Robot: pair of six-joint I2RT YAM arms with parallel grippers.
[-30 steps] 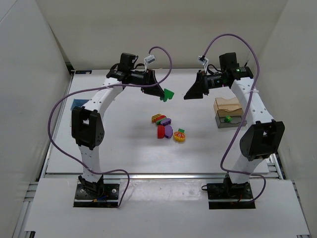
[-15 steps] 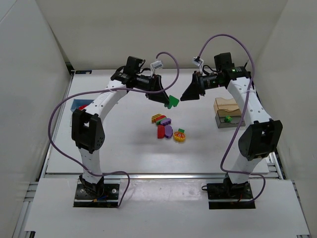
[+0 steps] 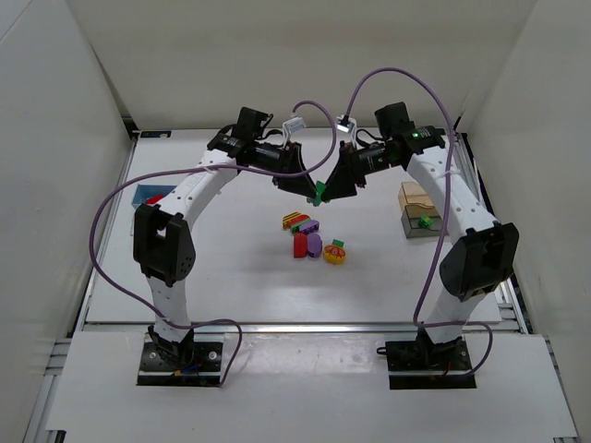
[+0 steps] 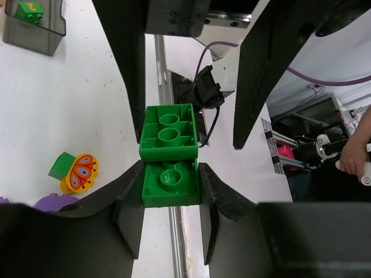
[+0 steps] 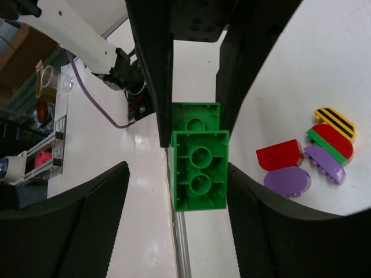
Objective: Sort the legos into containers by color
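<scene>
Green lego (image 4: 168, 136), two studded bricks stacked, is clamped low between my left gripper (image 4: 171, 186) pads, in mid-air. My right gripper (image 5: 177, 171) faces it head-on with its jaws spread around the upper brick. It is not gripping: one finger stands clear of the side, the other is just beside it or touching, I can't tell which. I read this as the handover point. Main risk is timing: if my left lets go before my right has both pads seated, the piece falls onto the loose legos (image 3: 314, 242) below the two grippers. Second risk is that each gripper ends up on a different brick, so any pull apart could split the stack at the seam. Third is that the fingertips are close enough to clip each other and twist the piece out of square. Outward on my right gripper's far side, near the right arm, the dark-clear container (image 3: 414, 231) already holds one green block (image 3: 426, 221), so that is the likely target. The tan-amber container (image 3: 416, 195) sits touching behind it, contents not visible. Well away on my left gripper's outer side is the blue container (image 3: 142, 192), with something red at it. I can't make out a fourth container.
</scene>
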